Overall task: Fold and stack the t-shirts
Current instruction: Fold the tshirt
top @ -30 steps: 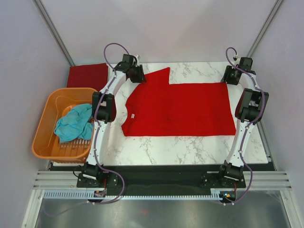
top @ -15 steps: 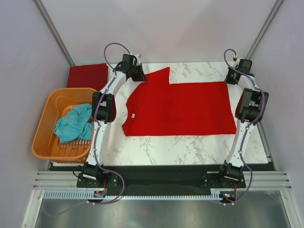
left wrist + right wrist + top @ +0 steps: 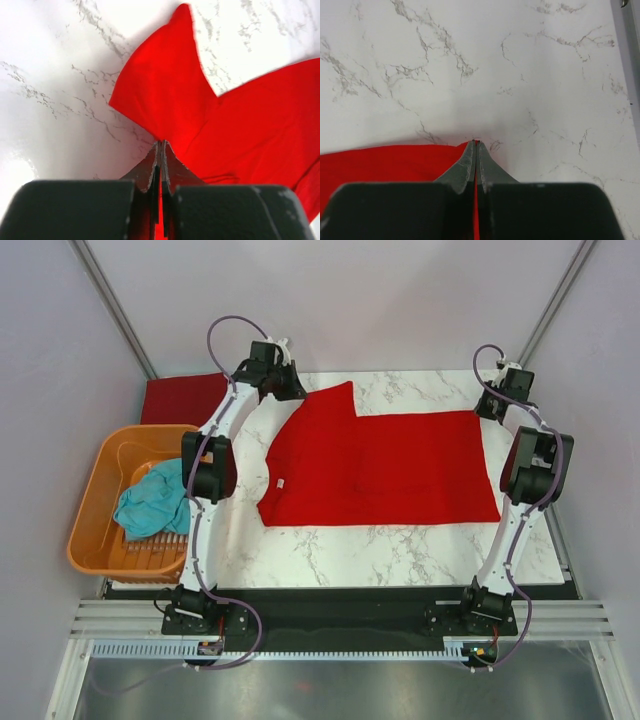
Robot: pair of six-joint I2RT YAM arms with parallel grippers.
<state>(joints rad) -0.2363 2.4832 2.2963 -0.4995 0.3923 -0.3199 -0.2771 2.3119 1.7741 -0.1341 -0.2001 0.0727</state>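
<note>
Fingers on both arms are pressed together with a sliver of red cloth pinched between them, so I read both as clamped on the red t-shirt. Top view: red t-shirt lies spread flat across the marble table, neck label toward the left arm, hem toward the right. left gripper sits at the far-left edge by the sleeve, right gripper at the far-right hem corner. maroon t-shirt lies folded beside the table's far-left corner, and teal t-shirt is crumpled in the orange basket. Both are well apart from the grippers. Left wrist view: fingers closed tip to tip, red showing in the seam between them, sleeve fanning out ahead on the white marble. Right wrist view: fingers closed at the very corner of the cloth, red edge running off to the left, bare marble ahead. Handling, my judgement: light, limp knit with no stiffness. It'll drape and drag rather than hold shape, and a thin pinch can slip if I yank. Far edge at two points looks like a sensible hold for bringing that edge toward me over the near one. I'd lift both sides level and slowly so the fold line comes out straight.
</note>
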